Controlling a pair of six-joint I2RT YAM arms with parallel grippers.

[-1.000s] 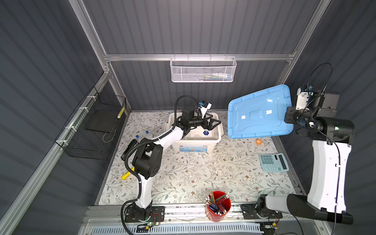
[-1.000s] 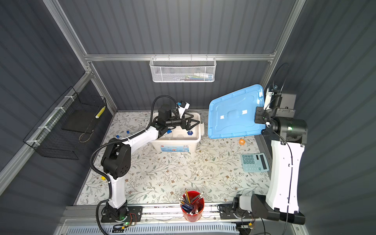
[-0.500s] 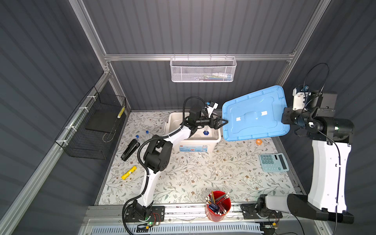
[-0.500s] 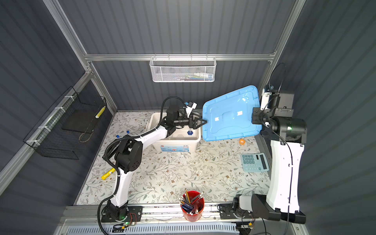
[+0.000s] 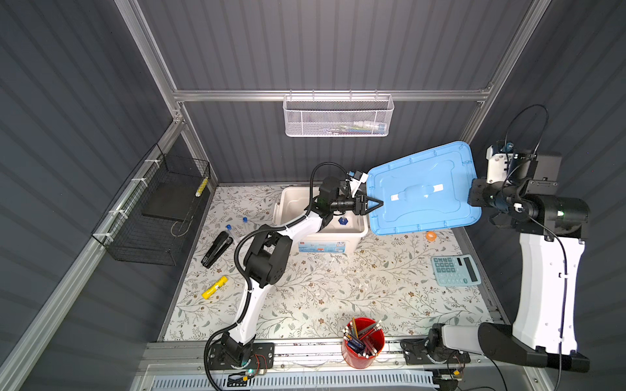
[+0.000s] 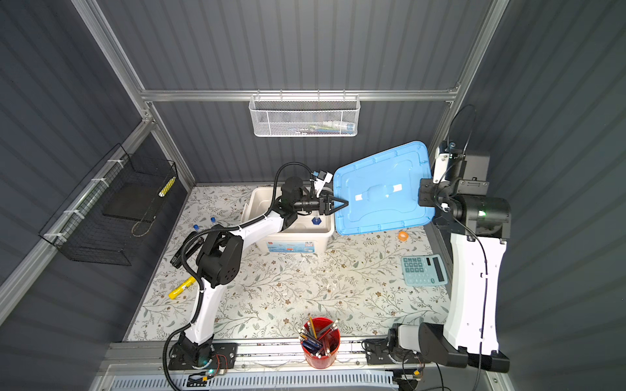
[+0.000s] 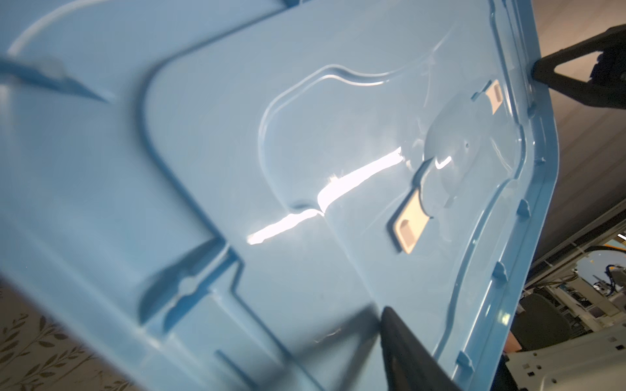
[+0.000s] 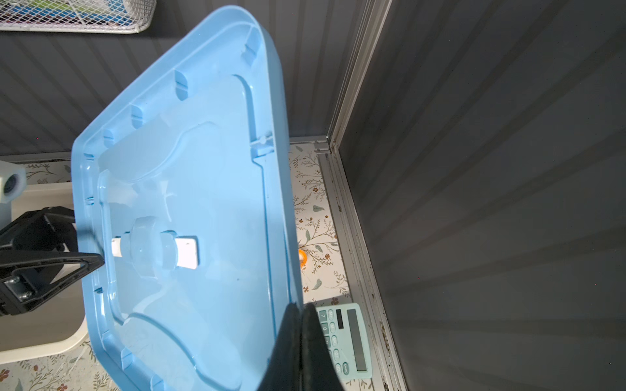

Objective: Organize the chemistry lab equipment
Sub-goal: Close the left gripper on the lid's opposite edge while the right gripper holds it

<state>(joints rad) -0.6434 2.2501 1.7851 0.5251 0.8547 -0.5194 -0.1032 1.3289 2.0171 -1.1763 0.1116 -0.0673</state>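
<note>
- In both top views the blue lid (image 5: 423, 189) hangs tilted in the air, just right of the white bin (image 5: 291, 201). The right gripper (image 5: 473, 199) is pressed together on its right edge, and the left gripper (image 5: 377, 204) meets its left edge.
- In those views the left arm stretches low across the bin toward the lid. The right arm stands tall, its forearm level and its wrist turned to the lid (image 6: 382, 193).
- The measuring cylinder (image 5: 343, 221), seen by its blue hexagonal foot, lies inside the bin under the left wrist. Two blue-capped tubes (image 5: 229, 227) lie on the table left of the bin, well apart from both grippers.
- The red cup (image 5: 364, 342) of pencils stands at the table's front edge, and the calculator (image 5: 455, 270) lies on the right.
- In the left wrist view the lid's ribbed inner face (image 7: 305, 169) fills the frame.
- One left finger (image 7: 403, 348) lies over that face and its partner is hidden. I cannot tell whether this pincer is pinching the rim or merely straddling it.
- The right gripper (image 7: 542, 71) bites the far rim.
- In the right wrist view two black fingers (image 8: 298, 345) are closed on the lid's near rim.
- At the far rim a left finger (image 8: 81, 262) touches the edge.
- Part of the bin (image 8: 40, 338) shows behind it, its contents hidden here.
</note>
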